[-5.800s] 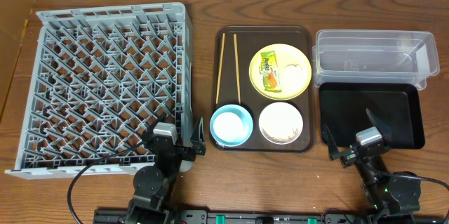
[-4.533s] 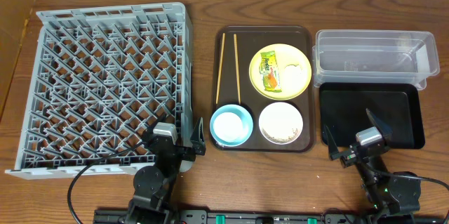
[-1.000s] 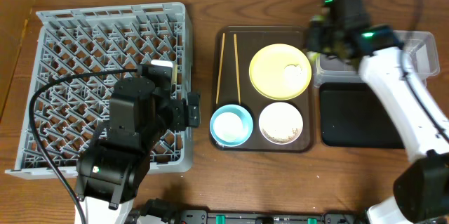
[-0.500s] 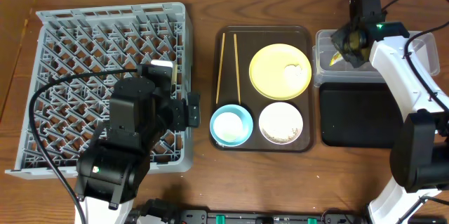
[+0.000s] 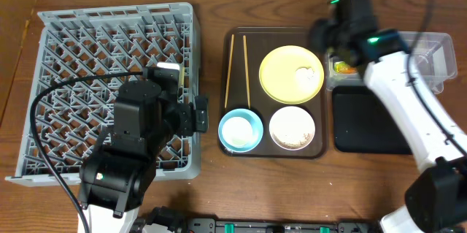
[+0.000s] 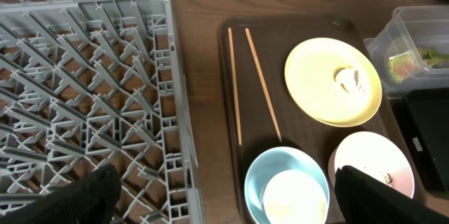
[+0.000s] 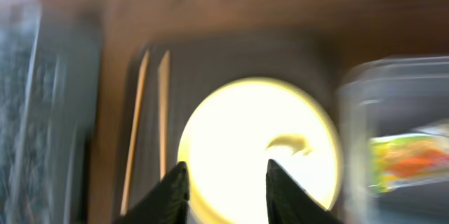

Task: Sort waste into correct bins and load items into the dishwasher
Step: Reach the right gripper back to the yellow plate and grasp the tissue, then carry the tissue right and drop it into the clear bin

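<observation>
The wrapper (image 5: 343, 66) is seen inside the clear tub (image 5: 436, 43) at the far right, where waste belongs. The right tool (image 7: 226, 185) is pointed at the plate (image 5: 281, 79), jaws narrowly apart and empty. It is probably meant for the paper (image 5: 303, 74), though this view is blurred. The left tool (image 6: 231, 196) is kept wide by the rack (image 5: 87, 65), ready for dishes.
</observation>
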Action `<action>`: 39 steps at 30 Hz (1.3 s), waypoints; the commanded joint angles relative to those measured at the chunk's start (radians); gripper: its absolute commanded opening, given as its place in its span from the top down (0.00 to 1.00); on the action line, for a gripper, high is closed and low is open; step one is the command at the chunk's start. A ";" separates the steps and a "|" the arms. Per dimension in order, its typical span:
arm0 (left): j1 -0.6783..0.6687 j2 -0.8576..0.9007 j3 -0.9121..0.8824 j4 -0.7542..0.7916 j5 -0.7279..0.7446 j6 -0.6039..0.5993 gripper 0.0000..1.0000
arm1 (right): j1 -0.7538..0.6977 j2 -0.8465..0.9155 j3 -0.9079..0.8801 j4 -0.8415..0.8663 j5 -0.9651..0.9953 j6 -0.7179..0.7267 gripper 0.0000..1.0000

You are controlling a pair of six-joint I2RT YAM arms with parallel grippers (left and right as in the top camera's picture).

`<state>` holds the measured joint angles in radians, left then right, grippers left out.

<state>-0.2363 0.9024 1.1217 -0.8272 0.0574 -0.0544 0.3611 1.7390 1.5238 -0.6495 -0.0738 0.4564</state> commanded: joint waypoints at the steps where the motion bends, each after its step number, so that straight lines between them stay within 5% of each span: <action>1: 0.004 -0.002 0.021 0.000 0.010 0.005 0.02 | 0.124 0.071 -0.002 -0.051 0.098 -0.203 0.55; 6: 0.004 -0.002 0.021 0.000 0.010 0.005 0.02 | 0.202 0.205 -0.002 0.006 0.481 -0.203 0.44; 12: 0.004 -0.002 0.021 0.000 0.010 0.005 0.02 | 0.175 0.330 -0.002 0.071 0.536 -0.203 0.42; 17: 0.004 -0.002 0.021 0.000 0.010 0.005 0.02 | 0.140 0.422 -0.002 0.050 0.426 -0.203 0.51; 19: 0.004 -0.002 0.021 0.000 0.010 0.005 0.02 | 0.132 0.439 -0.002 0.029 0.393 -0.189 0.64; 22: 0.004 -0.002 0.021 -0.001 0.010 0.005 0.02 | 0.132 0.420 0.002 0.000 0.356 -0.172 0.99; 33: 0.004 -0.002 0.021 -0.002 0.010 0.005 0.02 | 0.024 0.068 0.027 -0.009 0.203 0.071 0.99; 39: 0.004 -0.002 0.021 -0.002 0.010 0.005 0.02 | -0.137 0.040 0.025 -0.019 0.216 0.158 0.99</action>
<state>-0.2363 0.9024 1.1217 -0.8291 0.0574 -0.0544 0.2893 1.7397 1.5600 -0.6586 0.1349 0.5217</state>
